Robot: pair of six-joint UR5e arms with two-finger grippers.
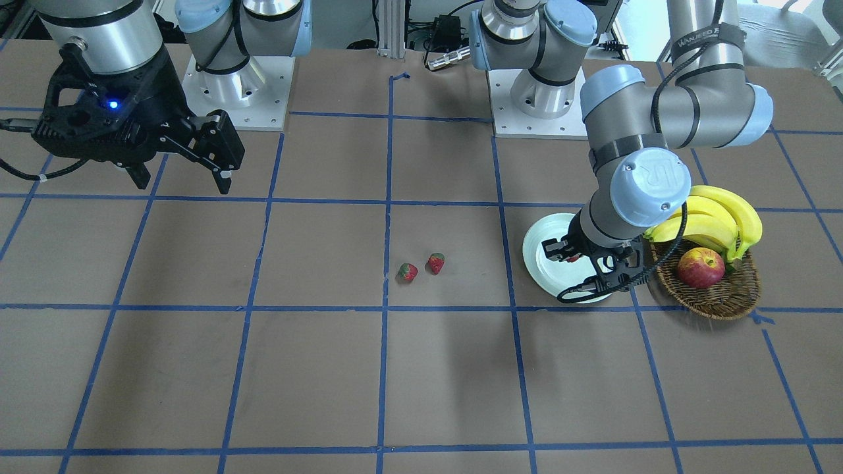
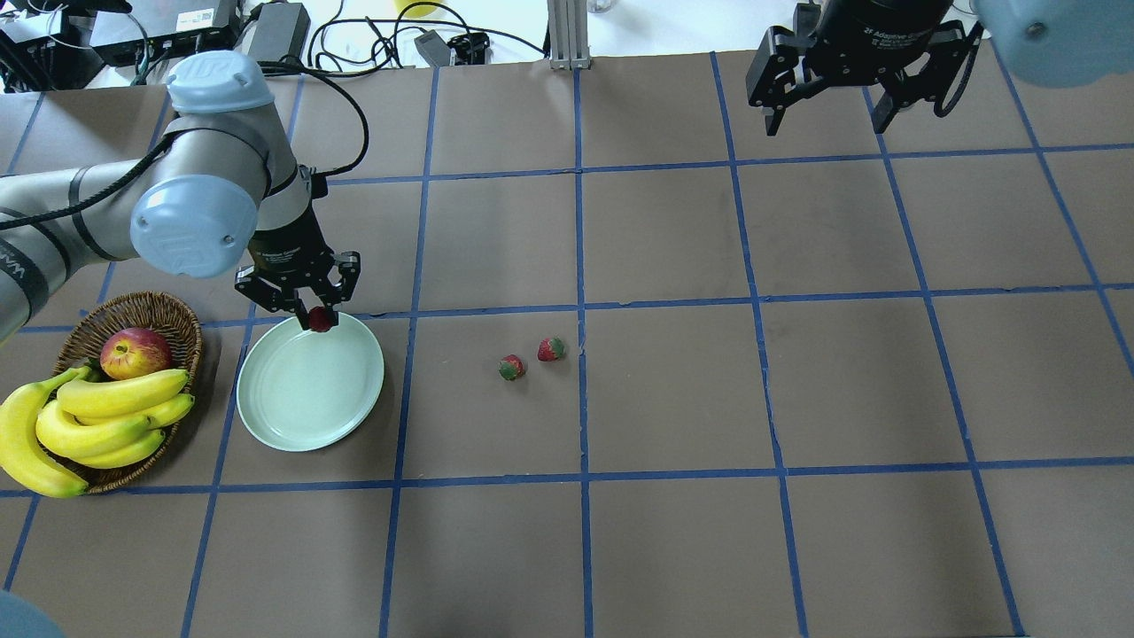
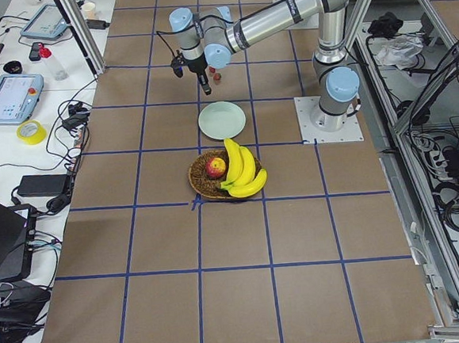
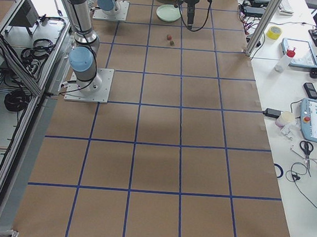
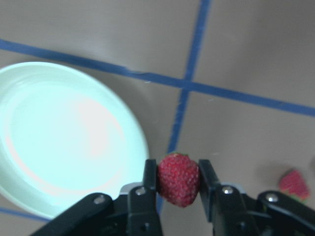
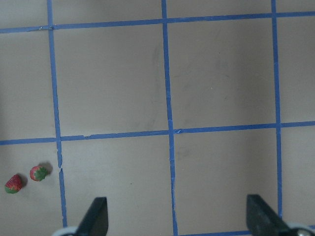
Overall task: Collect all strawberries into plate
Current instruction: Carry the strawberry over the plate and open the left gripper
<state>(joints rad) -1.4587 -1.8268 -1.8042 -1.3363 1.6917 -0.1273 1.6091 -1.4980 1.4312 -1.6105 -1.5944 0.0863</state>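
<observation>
My left gripper (image 2: 319, 317) is shut on a red strawberry (image 5: 178, 179) and holds it above the far rim of the pale mint-green plate (image 2: 301, 394). The strawberry also shows in the overhead view (image 2: 320, 319). Two more strawberries (image 2: 511, 367) (image 2: 551, 349) lie side by side on the table, right of the plate. They show in the front view (image 1: 407, 271) (image 1: 435, 263) and in the right wrist view (image 6: 13, 183) (image 6: 38, 172). My right gripper (image 2: 824, 111) is open and empty, high over the far right of the table.
A brown wicker basket (image 2: 173, 319) with an apple (image 2: 135, 353) and a bunch of bananas (image 2: 89, 425) stands just left of the plate. The table is brown with a blue tape grid.
</observation>
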